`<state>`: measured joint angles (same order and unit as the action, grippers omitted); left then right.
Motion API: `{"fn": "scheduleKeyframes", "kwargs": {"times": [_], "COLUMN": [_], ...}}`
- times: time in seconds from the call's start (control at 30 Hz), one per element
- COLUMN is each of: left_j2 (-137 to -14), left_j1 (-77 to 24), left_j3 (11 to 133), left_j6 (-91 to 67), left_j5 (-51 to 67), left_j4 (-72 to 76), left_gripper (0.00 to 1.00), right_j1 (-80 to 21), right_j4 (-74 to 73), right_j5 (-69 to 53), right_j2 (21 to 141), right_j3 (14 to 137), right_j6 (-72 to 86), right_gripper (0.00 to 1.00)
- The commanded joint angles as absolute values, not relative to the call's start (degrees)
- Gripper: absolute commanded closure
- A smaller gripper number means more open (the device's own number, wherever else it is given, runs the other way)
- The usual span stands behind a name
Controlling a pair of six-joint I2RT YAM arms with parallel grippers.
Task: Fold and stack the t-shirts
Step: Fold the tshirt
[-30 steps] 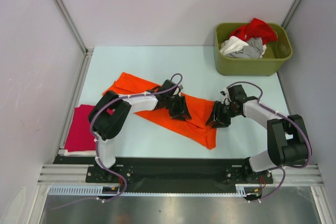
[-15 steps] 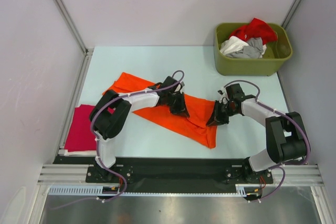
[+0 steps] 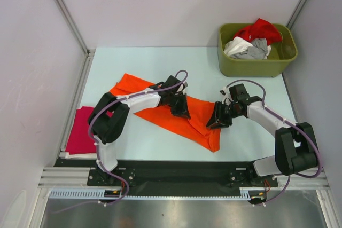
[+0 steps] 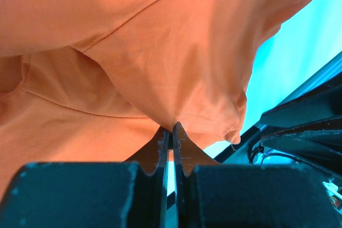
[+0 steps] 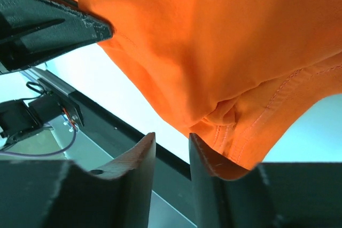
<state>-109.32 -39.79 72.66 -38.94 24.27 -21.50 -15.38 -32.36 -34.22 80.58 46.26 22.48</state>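
Counter [image 3: 139,62] carries the orange tee [image 3: 199,111], spread rumpled across its middle. Bin [image 3: 251,68] sits at the far right corner with the binned tees [image 3: 252,44] (red, white, grey) heaped inside. Magenta tee [image 3: 81,132] lies flat at near left. Left hand [image 4: 171,129] is pinched tight on an orange tee fold. Right hand [image 5: 172,140] is part open with nothing between its fingers, at the tee's right end.

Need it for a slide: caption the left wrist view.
Left gripper shut on a pinched fold of the orange t-shirt.
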Motion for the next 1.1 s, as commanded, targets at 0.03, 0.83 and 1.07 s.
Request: {"fn": "scheduleKeyframes", "kwargs": {"times": [0.03,0.83,1.07], "left_j2": [-107.9,-107.8,-106.9], "left_j1": [-39.8,-39.9,-39.8], "left_j3": [75.1,75.4,74.4], "left_j6": [-38.1,-38.1,-37.6], "left_j5": [25.5,26.4,26.1], "left_j4": [-21.4,-20.9,-21.0], "left_gripper": [0.92,0.93,0.93], "right_j1": [-15.9,-19.3,-19.7], "right_j4": [-31.6,-21.5,-20.2], "right_j5": [-34.3,-35.3,-38.0], "right_j2": [79.2,85.1,85.9], "right_j3": [46.8,41.0,42.1], "right_j6": [24.2,30.1,30.9], "right_gripper": [0.61,0.62,0.98]}}
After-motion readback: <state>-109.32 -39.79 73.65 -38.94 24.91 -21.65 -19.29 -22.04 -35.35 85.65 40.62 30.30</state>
